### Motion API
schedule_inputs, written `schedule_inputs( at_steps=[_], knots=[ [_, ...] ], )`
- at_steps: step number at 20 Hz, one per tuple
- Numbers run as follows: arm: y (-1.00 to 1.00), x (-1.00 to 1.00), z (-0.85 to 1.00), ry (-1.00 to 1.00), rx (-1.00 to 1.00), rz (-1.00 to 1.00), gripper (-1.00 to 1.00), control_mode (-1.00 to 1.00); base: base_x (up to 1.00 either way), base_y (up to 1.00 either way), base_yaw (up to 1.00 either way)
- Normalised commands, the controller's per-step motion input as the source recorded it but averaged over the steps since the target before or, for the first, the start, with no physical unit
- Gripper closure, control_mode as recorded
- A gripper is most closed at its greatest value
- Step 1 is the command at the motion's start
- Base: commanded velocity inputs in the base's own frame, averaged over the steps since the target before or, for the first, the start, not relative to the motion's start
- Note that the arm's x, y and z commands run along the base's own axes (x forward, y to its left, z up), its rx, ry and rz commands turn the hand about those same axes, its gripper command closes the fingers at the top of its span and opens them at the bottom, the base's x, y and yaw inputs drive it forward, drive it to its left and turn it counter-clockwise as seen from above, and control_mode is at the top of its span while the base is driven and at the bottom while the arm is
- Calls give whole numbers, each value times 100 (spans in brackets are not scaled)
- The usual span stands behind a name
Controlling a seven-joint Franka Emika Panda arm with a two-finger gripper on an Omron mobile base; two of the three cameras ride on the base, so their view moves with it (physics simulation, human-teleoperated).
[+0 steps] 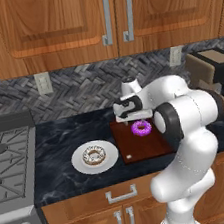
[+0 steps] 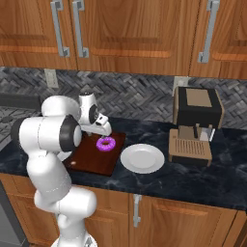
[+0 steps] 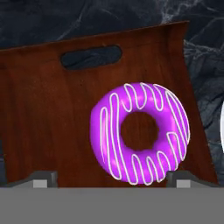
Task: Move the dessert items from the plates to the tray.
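The glossy purple ring donut (image 3: 140, 133) is seen lying on the dark reddish-brown wooden tray (image 3: 52, 118), beneath the wide-open, empty end effector (image 1: 133, 115), while the brown speckled donut (image 1: 94, 155) is left on its round white plate (image 1: 81, 164).

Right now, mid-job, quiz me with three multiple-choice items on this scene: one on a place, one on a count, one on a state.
1. Where is the purple donut?
A. on the tray
B. on a plate
C. on the stove

2. How many white plates show on the counter across the base views?
A. one
B. two
C. three

3. What state is the right plate in?
A. holding a donut
B. empty
C. stacked on the tray

Answers:
1 A: it lies on the dark wooden tray, near the gripper.
2 B: the left plate carries the brown donut; the other sits right of the tray.
3 B: nothing rests on it.
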Motion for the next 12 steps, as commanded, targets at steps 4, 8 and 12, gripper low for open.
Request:
schedule_inputs(
  at_steps=[4, 8, 12],
  knots=[
    [32, -48, 6, -1, 2, 4, -100, -100, 0, 0, 0],
    [59, -59, 6, 0, 2, 2, -100, -100, 0, 0, 0],
    [55, -43, 36, 0, 4, 5, -100, -100, 0, 0, 0]
  ],
)
